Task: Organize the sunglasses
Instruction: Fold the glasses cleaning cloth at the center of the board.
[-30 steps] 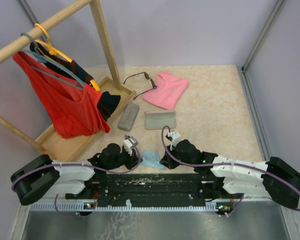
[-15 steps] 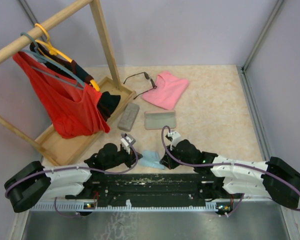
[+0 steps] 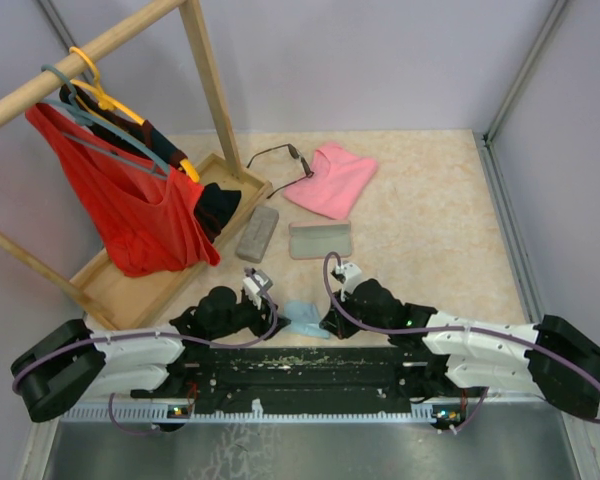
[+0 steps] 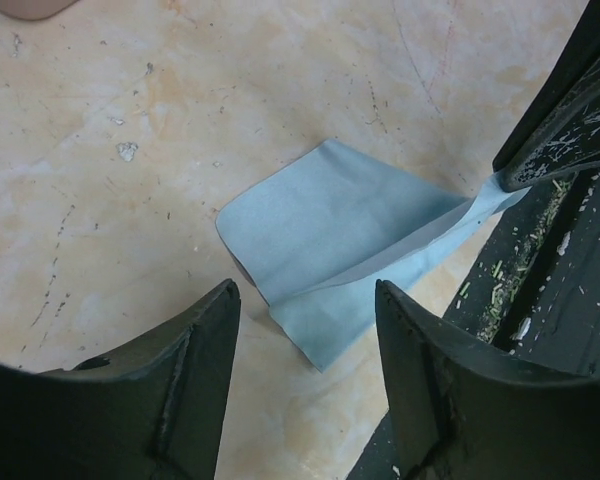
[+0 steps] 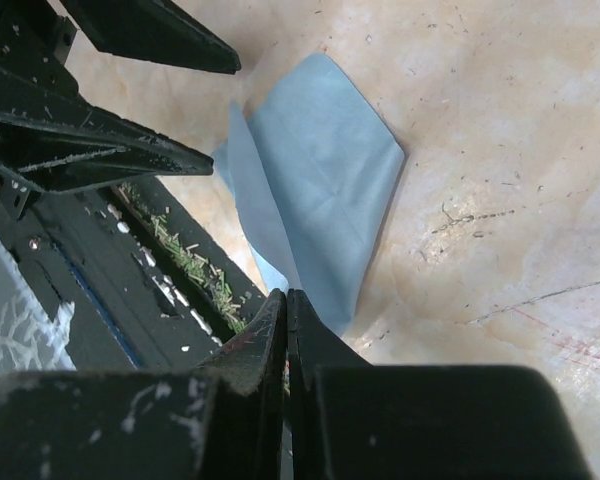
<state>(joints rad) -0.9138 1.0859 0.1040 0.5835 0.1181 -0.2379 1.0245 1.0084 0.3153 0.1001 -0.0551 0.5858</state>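
Light-blue cloth (image 4: 330, 240) lay on the bench (image 3: 430, 200) at the near edge. One corner was pinched and lifted in my closed right fingers (image 5: 270, 340), while my left fingers (image 4: 195, 350) stood open over it, holding nothing. The sunglasses (image 3: 293, 153) lay well apart at the far side, just left of the pink pouch (image 3: 332, 178) and near the wooden rack (image 3: 208, 80).

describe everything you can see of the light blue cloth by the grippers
The light-blue cloth is thin, soft-looking fabric, folded over itself with one flap raised. It lies on the beige table beside the black base plate. The shut right gripper pinches one corner, pulling it up; the open left gripper hovers over it.
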